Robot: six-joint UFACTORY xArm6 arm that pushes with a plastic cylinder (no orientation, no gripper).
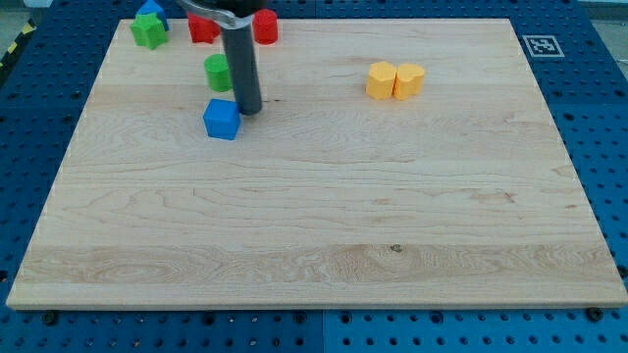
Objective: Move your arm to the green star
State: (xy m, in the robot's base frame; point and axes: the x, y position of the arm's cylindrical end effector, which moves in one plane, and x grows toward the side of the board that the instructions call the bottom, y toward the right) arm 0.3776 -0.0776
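The green star (pixel 149 31) lies near the board's top left corner, with a blue block (pixel 151 9) just above it. My tip (pixel 248 109) rests on the board well to the right of and below the star. The tip is right next to a blue cube (pixel 222 119) at its lower left. A green round block (pixel 218 72) stands just left of the rod, partly hidden by it.
Two red blocks (pixel 202 27) (pixel 265 25) lie at the top on either side of the rod. Two yellow blocks (pixel 382 80) (pixel 408 79) sit side by side at the upper right. A marker tag (pixel 542 45) is off the board's top right corner.
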